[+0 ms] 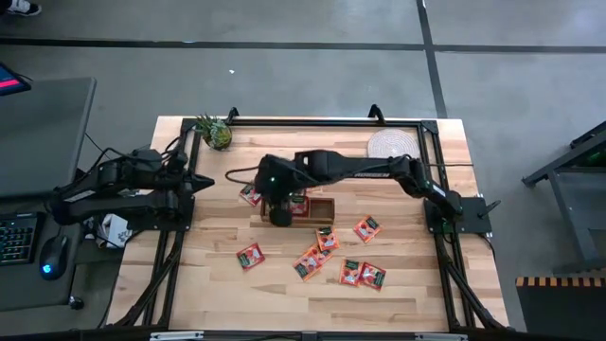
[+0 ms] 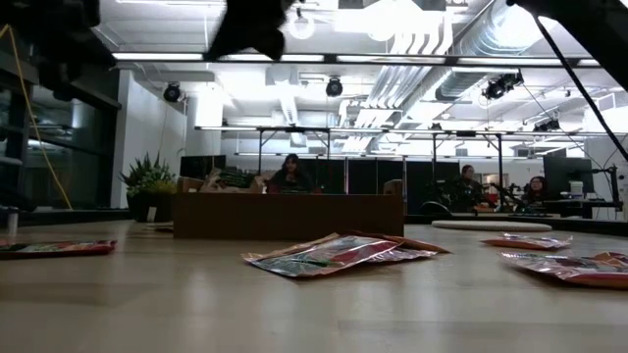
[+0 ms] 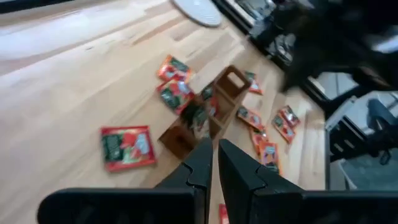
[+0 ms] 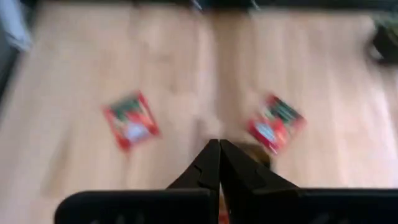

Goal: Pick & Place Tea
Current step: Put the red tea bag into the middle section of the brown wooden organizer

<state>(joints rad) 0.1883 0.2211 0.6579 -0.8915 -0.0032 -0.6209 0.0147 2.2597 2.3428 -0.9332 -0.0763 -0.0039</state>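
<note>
Over the wooden box (image 1: pixel 301 207) near the middle of the table (image 1: pixel 208 284), the right gripper (image 1: pixel 281 216) is hanging with its fingers pressed together, and whether a sachet is pinched between them I cannot tell, since the right wrist view is showing only the closed tips against blurred wood. Loose tea sachets (image 1: pixel 350 260) are lying scattered on the table toward the near edge, one more (image 1: pixel 250 256) is sitting apart toward the left arm's side, and some are already resting in or beside the box. Off at the table's left edge, the left gripper (image 1: pixel 194 182) is moving with its jaws nearly shut on nothing. These sachets are looking light, thin and limp, likely slick foil or paper, so they are probably going to slide or buckle rather than lift cleanly; taking one by a raised edge or corner seems the safer hold. Which compartment the gripper is hovering over is staying hidden beneath the arm, and overlapping sachets are making an exact count hard. A round woven mat (image 1: pixel 393 144) is lying at the far side.
</note>
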